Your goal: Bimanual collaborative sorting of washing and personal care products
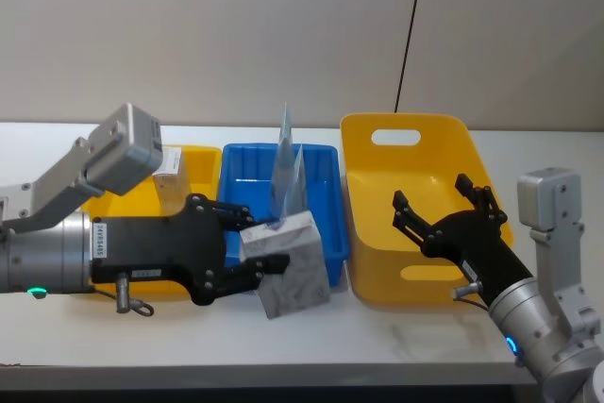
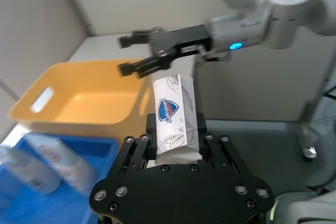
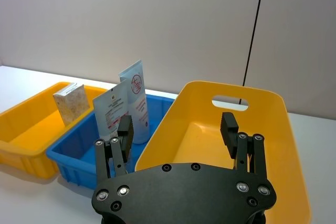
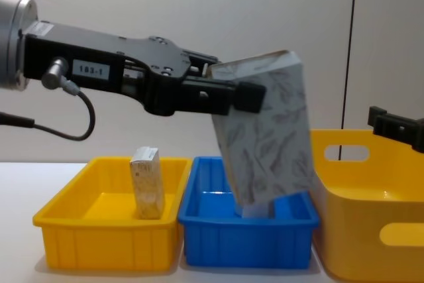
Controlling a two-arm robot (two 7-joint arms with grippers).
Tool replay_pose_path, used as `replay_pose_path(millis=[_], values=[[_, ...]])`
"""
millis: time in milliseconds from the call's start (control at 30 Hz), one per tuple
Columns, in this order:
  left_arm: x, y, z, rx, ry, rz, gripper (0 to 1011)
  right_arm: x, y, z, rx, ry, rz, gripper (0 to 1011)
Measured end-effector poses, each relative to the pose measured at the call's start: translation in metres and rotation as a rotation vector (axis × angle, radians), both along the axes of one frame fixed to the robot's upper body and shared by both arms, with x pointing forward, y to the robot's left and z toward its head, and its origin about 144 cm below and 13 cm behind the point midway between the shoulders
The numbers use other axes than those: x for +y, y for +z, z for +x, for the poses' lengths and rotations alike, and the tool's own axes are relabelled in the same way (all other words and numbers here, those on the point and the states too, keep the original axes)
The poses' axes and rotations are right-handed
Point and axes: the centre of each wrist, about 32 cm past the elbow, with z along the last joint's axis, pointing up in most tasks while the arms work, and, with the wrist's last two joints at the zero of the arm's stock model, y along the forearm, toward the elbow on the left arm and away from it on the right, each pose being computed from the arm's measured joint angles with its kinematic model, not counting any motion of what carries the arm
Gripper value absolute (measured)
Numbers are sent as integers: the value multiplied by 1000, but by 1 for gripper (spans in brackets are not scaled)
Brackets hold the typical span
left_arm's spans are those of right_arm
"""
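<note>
The soft, boxy white pack printed with grey leaves [image 1: 288,276] [image 2: 176,116] [image 4: 265,134] looked pliant, and its wrapper creased where it was squeezed. It carried a blue shield logo on one narrow face.

Two pale blue tapering tubes [image 1: 286,172] [image 3: 134,98] of smooth plastic stood upright in a glossy blue plastic bin [image 1: 330,205] [image 3: 73,156] [image 4: 245,243]. A tan speckled pack [image 3: 71,103] [image 4: 147,183], rectangular like a carton, stood on end in the shallow yellow plastic bin [image 1: 203,162] [image 3: 26,153] [image 4: 99,243] beside it. On the blue bin's other side sat a deep yellow plastic bin with rounded corners and slot handles [image 1: 363,195] [image 2: 73,98] [image 3: 294,145] [image 4: 358,230].

All three bins rested in a row on a smooth white counter [image 1: 377,337] [image 4: 13,230]. Behind it was a plain beige wall with a thin dark line [image 1: 411,25] running down it.

The left hand [image 1: 247,244] [image 2: 176,140] [image 4: 225,94], black and bolted, was clamped on one end of the leaf-printed pack. It held the pack tilted in the air above the blue bin, clear of the counter. The right hand [image 1: 439,203] [image 2: 139,53] [image 3: 177,129] hovered over the deep yellow bin with its fingers spread wide, gripping nothing.
</note>
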Motion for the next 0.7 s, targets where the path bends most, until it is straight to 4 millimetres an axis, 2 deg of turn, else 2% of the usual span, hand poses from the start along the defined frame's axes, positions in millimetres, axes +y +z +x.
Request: replay_pose_path(millis=[333,700], values=[[-8,2,3,37,-135,-1,360,0,0,0,0,0,0,1002],[-13,3,4,56,-199,-2,360,0,0,0,0,0,0,1002]])
